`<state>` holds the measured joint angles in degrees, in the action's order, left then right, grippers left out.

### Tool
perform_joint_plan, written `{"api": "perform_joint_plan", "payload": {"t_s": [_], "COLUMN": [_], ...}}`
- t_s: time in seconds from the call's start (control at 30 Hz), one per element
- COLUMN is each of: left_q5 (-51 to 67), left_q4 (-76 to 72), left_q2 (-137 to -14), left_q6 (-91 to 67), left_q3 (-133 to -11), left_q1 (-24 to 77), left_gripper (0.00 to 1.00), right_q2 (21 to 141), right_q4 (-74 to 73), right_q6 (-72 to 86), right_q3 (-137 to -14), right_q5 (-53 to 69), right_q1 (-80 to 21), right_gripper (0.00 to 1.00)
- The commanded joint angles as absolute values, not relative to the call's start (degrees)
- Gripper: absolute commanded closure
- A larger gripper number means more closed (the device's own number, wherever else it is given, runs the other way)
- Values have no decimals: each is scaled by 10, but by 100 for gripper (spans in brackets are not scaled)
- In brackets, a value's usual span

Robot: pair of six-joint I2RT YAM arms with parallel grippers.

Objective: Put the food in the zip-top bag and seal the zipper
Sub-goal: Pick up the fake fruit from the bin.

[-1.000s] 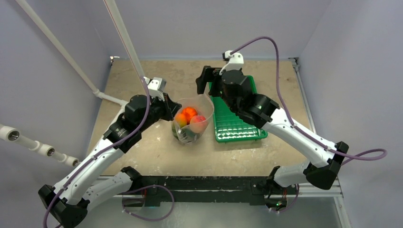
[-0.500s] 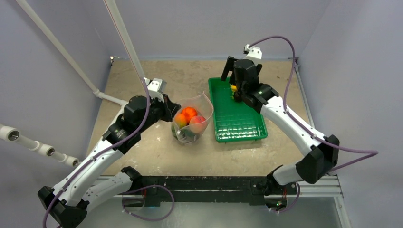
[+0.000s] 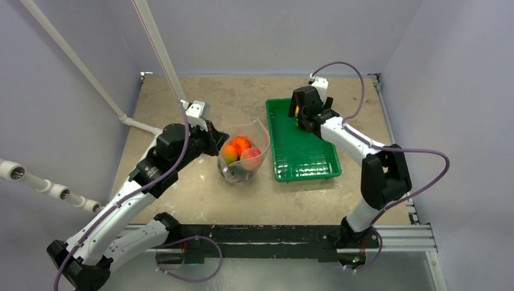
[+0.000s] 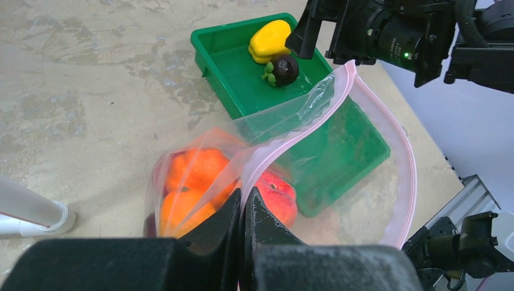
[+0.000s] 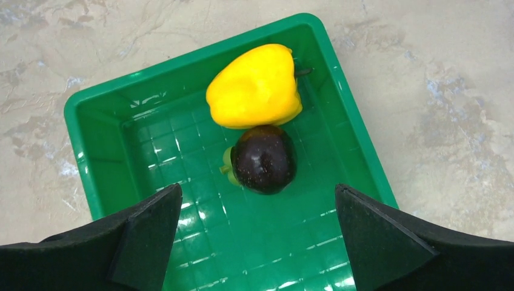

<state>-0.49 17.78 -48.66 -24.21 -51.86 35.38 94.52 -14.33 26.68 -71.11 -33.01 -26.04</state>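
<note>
The left claw (image 4: 243,200) is pressed together on the rim of the zip-top bag (image 4: 339,139), pinching its pink zipper (image 4: 285,142) so the mouth gapes just beyond the fingertips, with orange and red food (image 4: 194,176) inside below the pinch. The right claw (image 5: 257,203) hangs spread wide over the green tray (image 5: 97,139), the purple fruit (image 5: 263,159) just ahead of its gap and the yellow pepper (image 5: 254,85) touching that fruit beyond. It looks like a fetching step, calling for a straight descent to straddle the purple fruit without nudging the pepper. Crinkled plastic blurs the bag's lower contents, and the left claw hides the near rim.
</note>
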Motion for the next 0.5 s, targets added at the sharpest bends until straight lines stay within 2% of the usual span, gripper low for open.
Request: {"api": "perform_joint_plan", "payload": {"t_s": [0.0, 0.47], "left_q5": [-12, -17], "left_q4": [171, 173], "left_q2": [-479, -477], "left_q6": [-228, -224], "left_q3": [-520, -521], "left_q1": [352, 352], "left_gripper": [100, 100], "right_q2": [964, 1053], "right_q4": [-93, -62], "right_q6": [252, 236], "right_q3": [-715, -744], "right_q5": [-312, -287], "right_q1": [-247, -223], "right_gripper": [1, 1]}}
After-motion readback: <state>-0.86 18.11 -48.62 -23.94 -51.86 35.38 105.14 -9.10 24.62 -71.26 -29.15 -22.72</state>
